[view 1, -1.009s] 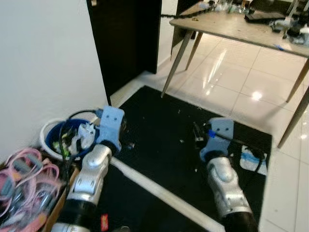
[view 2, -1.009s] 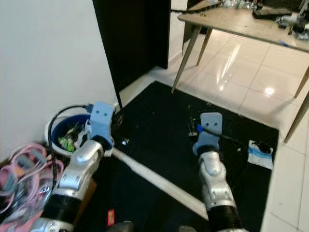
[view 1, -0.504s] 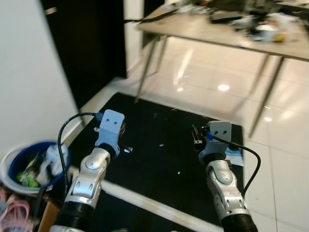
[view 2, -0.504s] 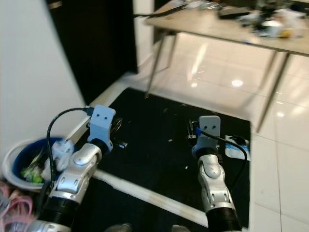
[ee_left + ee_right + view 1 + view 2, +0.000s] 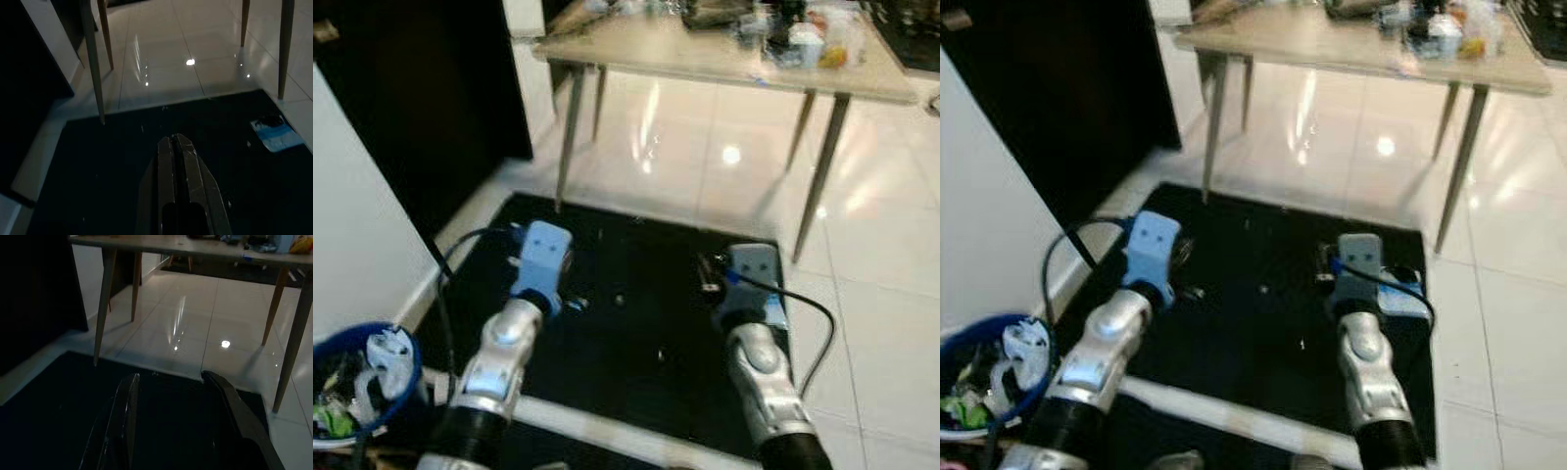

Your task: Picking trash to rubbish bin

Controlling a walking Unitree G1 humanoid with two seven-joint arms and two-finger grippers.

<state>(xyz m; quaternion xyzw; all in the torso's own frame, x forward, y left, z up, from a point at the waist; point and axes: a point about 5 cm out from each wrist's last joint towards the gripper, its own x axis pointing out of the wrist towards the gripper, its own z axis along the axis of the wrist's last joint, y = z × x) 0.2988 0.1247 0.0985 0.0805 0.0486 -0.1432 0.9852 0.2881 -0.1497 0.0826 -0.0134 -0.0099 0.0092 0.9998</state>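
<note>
Glossy white floor tiles (image 5: 881, 294) surround a black mat (image 5: 636, 323) at frame centre. At lower left I see the blue rubbish bin (image 5: 342, 345), already holding white and green trash (image 5: 386, 357), beside the white wall (image 5: 357, 235). My left hand (image 5: 177, 147) hangs above the mat, fingers clenched together and empty. My right hand (image 5: 168, 382) hangs over the mat's right part, fingers released and spread. Across the top stands a cluttered desk (image 5: 705, 54) on slanted legs.

Soft blur, floor glare, dim wrist views
</note>
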